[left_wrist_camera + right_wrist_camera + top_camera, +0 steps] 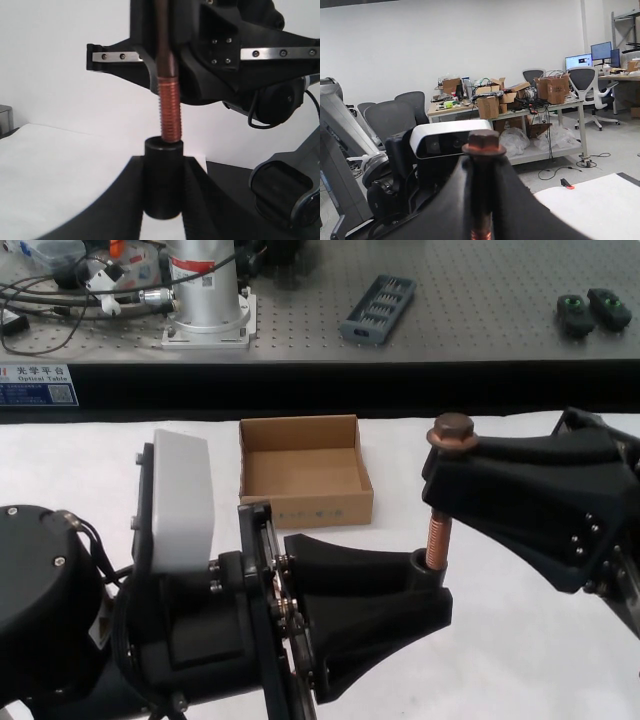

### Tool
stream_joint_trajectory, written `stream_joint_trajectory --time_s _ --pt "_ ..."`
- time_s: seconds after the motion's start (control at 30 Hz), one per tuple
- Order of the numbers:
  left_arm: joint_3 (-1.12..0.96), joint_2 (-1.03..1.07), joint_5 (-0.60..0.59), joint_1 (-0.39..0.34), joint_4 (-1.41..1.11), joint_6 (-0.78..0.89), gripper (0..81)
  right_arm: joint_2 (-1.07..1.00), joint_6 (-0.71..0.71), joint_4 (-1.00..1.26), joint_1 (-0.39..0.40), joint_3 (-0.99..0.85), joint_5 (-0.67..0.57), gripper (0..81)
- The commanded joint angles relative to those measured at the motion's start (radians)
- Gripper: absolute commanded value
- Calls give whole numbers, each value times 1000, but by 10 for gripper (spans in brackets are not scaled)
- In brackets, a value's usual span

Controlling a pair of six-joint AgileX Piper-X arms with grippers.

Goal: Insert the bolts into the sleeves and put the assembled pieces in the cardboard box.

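Note:
My left gripper (pixel 425 578) is shut on a short black sleeve (pixel 163 177), held upright between its fingers. Above it my right gripper (pixel 445 475) is shut on a copper bolt (pixel 440 532), gripped just under the hex head (pixel 483 142). The bolt stands upright and its threaded tip (pixel 170 117) is over the rim of the sleeve's top opening. The open cardboard box (pixel 303 473) rests on the white bench behind the grippers, with nothing visible inside it.
The left arm's body and white camera housing (pixel 182 498) fill the near left. Behind the white bench runs a perforated optical table with a metal post (pixel 207 285), cables, a blue tool holder (pixel 378 306) and two black parts (pixel 594 310).

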State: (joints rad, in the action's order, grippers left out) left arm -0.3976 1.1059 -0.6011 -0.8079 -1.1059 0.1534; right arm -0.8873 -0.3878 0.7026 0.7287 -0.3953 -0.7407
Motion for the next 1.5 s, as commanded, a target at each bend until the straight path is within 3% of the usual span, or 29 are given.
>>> stream_joint_trajectory --time_s 0.0,0.53,0.63,0.73,0.77,1.17,1.33,1.47 --pt "-12 -8 -11 -5 -48 4 6 -13 -1 -23 -4 -7 -26 11" --pt "-12 -8 -8 -5 -48 4 6 -76 -1 -15 -4 -7 -108 0" --pt "-12 -8 -1 -5 -50 4 6 -76 -1 -15 -4 -7 -148 119" --pt "-12 -8 26 -5 -55 4 6 -76 -1 -18 -4 -7 -143 321" --pt "-12 -8 38 -5 -55 4 6 -76 -8 -20 -4 -7 -133 338" --pt "-12 -8 127 -5 -80 4 6 -64 -21 -16 -20 -7 -121 338" --pt "-12 -8 278 -5 -82 4 6 -6 -18 -18 -90 -7 -98 338" --pt "-20 -8 321 -5 -61 20 6 59 -20 -72 -171 -7 -105 338"
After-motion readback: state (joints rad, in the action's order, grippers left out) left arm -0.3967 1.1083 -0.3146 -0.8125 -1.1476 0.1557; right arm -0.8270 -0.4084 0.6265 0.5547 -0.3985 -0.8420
